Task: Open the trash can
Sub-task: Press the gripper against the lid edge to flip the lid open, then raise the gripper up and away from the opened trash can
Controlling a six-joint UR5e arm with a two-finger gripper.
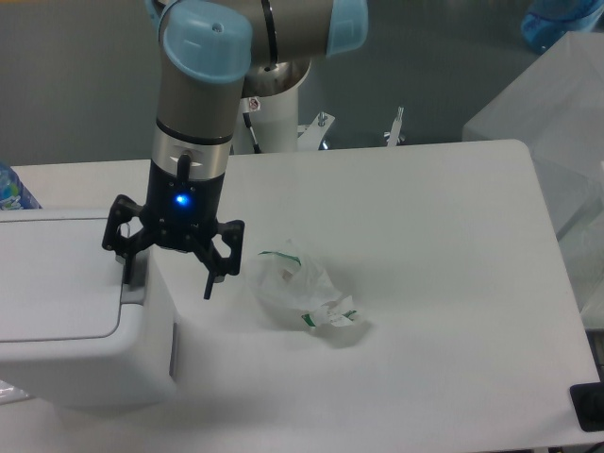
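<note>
The trash can (pixel 85 349) is a large white box-shaped bin at the left edge of the table, with a flat rectangular lid panel (pixel 52 278) lying shut and a grey push tab (pixel 134 293) at the lid's right edge. My gripper (pixel 167 280) points down over the bin's right end, open. Its left finger (pixel 125 269) stands right above the grey tab, touching or nearly touching it. Its right finger (pixel 209 283) hangs past the bin's right side, over the table.
A small crumpled white plastic bag with green marks (pixel 300 293) lies on the table just right of the gripper. A blue-capped bottle (pixel 11 189) shows at the far left. Translucent plastic sheeting (pixel 557 104) stands at the right, past the table's edge.
</note>
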